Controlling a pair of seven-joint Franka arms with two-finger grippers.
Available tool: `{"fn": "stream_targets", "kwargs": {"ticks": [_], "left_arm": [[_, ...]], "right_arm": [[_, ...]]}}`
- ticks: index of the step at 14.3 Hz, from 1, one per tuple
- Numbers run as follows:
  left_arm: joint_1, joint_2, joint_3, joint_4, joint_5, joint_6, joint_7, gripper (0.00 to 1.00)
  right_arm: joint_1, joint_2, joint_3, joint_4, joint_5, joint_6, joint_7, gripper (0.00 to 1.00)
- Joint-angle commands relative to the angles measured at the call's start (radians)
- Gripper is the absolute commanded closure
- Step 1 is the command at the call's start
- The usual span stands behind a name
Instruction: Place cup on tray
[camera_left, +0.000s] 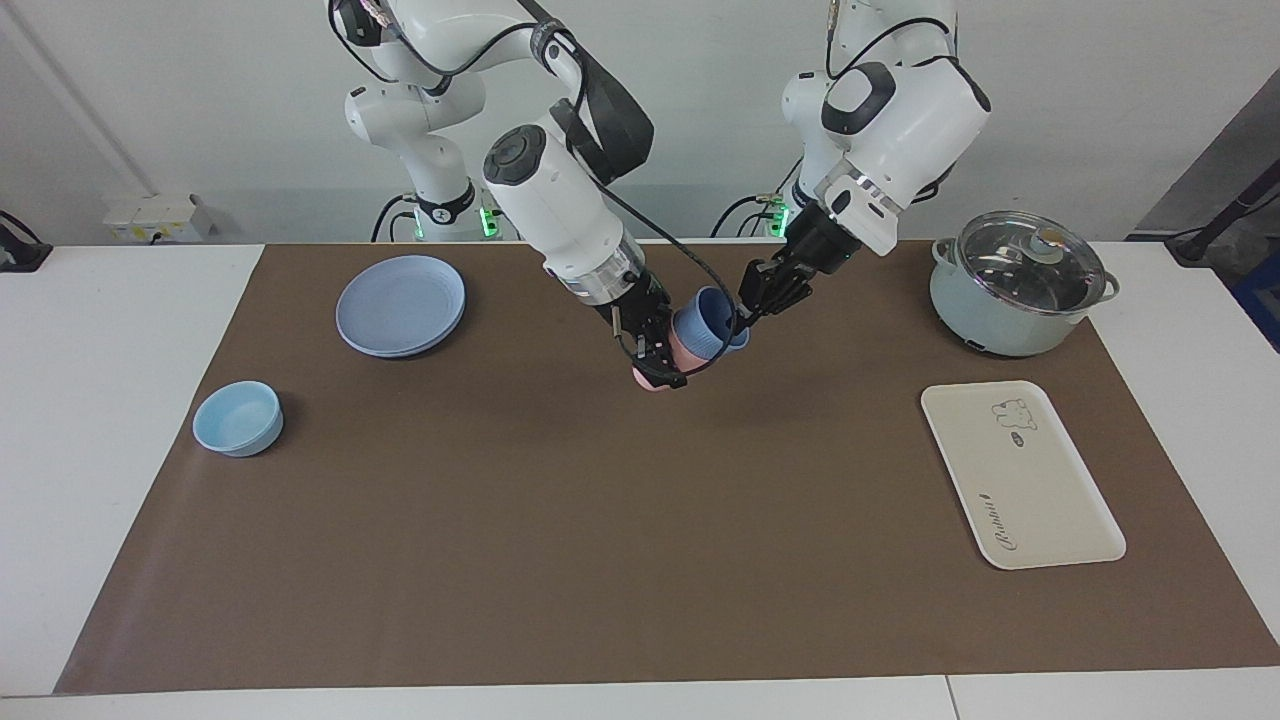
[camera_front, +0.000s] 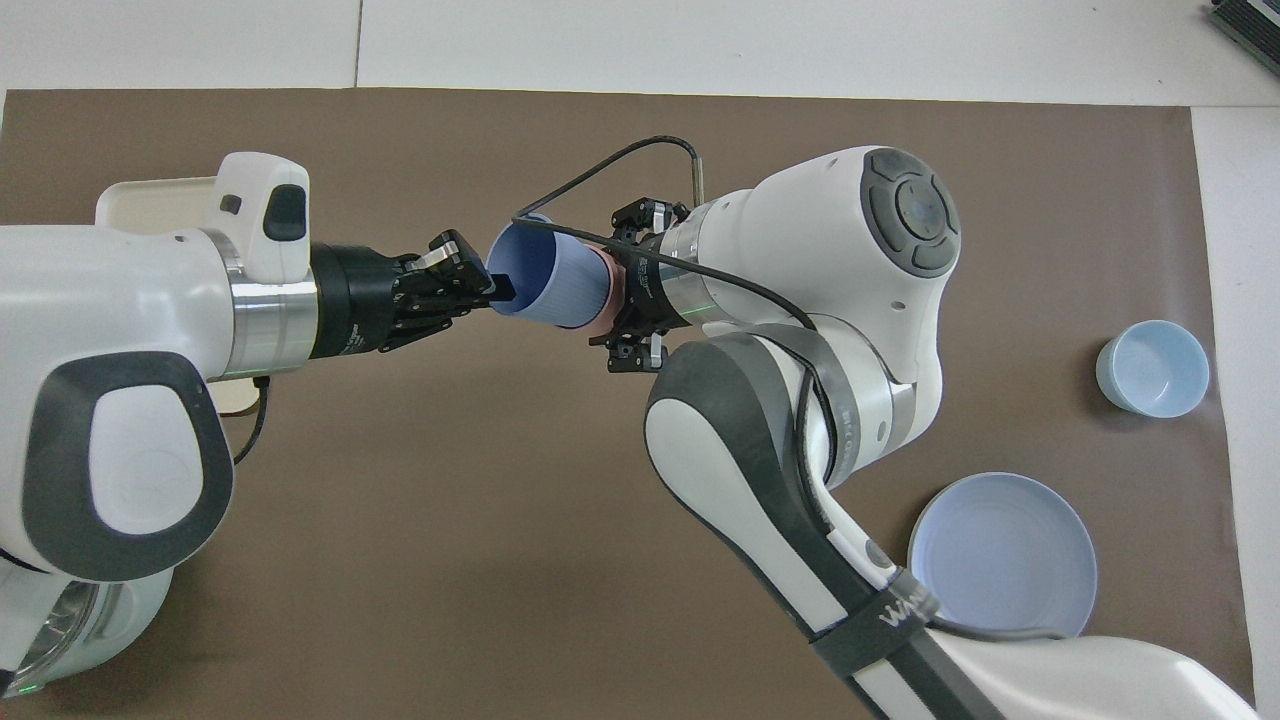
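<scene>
Now, facing view: right gripper (camera_left: 662, 362) mid-frame, raised over the brown mat (camera_left: 560, 560), clamped on pink tumbler (camera_left: 688, 345) w/ periwinkle cup (camera_left: 706, 318) nested in it, mouth tilted toward upper right. Left gripper (camera_left: 752, 302) at cup rim, one finger inside, pinching the wall. Cream tray (camera_left: 1040, 500) lower right, bare, well apart from cup. Lidded pot (camera_left: 1015, 285) upper right; round blue plate (camera_left: 400, 305) upper left; light-blue bowl (camera_left: 238, 418) at left.

Overhead view: cup (camera_front: 560, 285) centre-top, on its side, mouth facing left of frame. Left gripper (camera_front: 497, 287) nipping rim; right gripper (camera_front: 612, 297) gripping pink base (camera_front: 603, 290). Tray (camera_front: 140, 205) corner only, upper left, mostly hidden by left arm. Bowl (camera_front: 1152, 368) right; plate (camera_front: 1002, 555) lower right.
</scene>
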Motion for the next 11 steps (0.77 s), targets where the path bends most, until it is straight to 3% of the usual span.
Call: {"fn": "stream_targets", "kwargs": {"ticks": [1, 3, 6, 8, 11], "left_arm": [[0.056, -0.045, -0.001, 0.038, 0.024, -0.127, -0.010, 1.00], [0.105, -0.062, 0.000, 0.055, 0.052, -0.209, -0.001, 1.00], [0.177, -0.070, 0.000, 0.100, 0.199, -0.327, 0.040, 1.00], [0.208, -0.070, 0.000, 0.100, 0.271, -0.338, 0.128, 1.00], [0.213, -0.064, 0.000, 0.103, 0.471, -0.304, 0.165, 1.00]], "right_arm": [[-0.007, -0.011, 0.007, -0.014, -0.011, 0.006, 0.018, 1.00], [-0.023, -0.011, 0.009, -0.015, -0.011, 0.006, 0.012, 1.00], [-0.049, -0.011, 0.009, -0.014, 0.028, 0.006, -0.014, 1.00], [-0.079, -0.008, 0.009, -0.014, 0.071, 0.008, -0.034, 1.00], [-0.180, -0.008, 0.007, -0.026, 0.209, 0.016, -0.109, 1.00]]}}
